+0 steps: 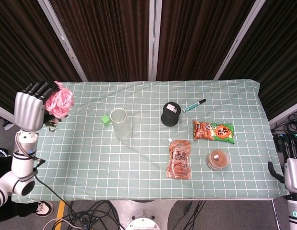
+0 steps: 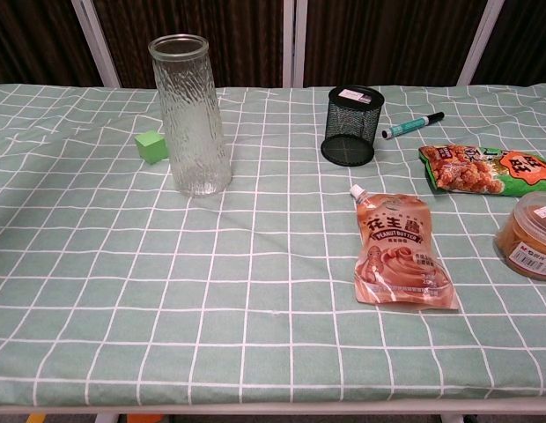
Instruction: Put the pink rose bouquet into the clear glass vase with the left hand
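Observation:
My left hand (image 1: 29, 108) is raised high at the far left of the head view and holds the pink rose bouquet (image 1: 59, 101), whose blooms show beside the fingers. The clear glass vase (image 1: 120, 123) stands upright on the table, right of the hand and well apart from it. In the chest view the ribbed vase (image 2: 189, 115) stands at the back left; neither the bouquet nor the left hand appears there. My right hand (image 1: 292, 172) hangs off the table's right edge, with nothing seen in it.
A small green cube (image 1: 106, 120) sits just left of the vase. A black mesh cup (image 1: 170, 114), a teal marker (image 1: 193, 106), a green snack bag (image 1: 213, 131), a sauce pouch (image 1: 179, 159) and a round tub (image 1: 218, 159) lie to the right.

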Tool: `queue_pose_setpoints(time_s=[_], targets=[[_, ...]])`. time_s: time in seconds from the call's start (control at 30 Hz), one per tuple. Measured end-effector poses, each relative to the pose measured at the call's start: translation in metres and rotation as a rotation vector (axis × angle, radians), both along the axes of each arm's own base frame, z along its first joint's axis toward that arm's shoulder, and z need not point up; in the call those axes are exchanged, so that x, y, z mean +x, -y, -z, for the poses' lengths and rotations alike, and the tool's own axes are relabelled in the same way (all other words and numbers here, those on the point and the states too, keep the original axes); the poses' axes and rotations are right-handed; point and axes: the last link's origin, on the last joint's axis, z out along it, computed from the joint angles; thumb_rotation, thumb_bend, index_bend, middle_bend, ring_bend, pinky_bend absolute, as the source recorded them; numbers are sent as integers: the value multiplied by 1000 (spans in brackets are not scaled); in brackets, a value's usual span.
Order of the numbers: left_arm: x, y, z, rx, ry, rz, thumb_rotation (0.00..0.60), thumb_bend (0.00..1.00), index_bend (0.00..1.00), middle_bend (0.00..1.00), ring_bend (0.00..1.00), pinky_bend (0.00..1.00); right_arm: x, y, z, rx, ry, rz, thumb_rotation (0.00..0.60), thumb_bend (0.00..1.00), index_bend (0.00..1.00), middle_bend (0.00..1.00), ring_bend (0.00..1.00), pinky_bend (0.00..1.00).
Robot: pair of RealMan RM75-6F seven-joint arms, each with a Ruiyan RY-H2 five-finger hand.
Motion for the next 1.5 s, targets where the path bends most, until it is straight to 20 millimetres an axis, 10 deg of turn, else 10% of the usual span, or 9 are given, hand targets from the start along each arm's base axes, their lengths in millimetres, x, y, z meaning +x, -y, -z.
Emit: queue_pose_setpoints(time_s=[0.93, 1.5], targets=[[98, -40, -7, -97, 944, 318, 600, 173, 495, 444, 431, 539, 1, 1, -2, -5, 4, 6, 600, 271, 0, 0, 0, 0], [152, -49, 52, -297, 1030, 332, 600, 176, 493, 444, 431, 538, -6, -1, -7, -17, 20, 27, 600, 271, 0, 0, 0, 0]])
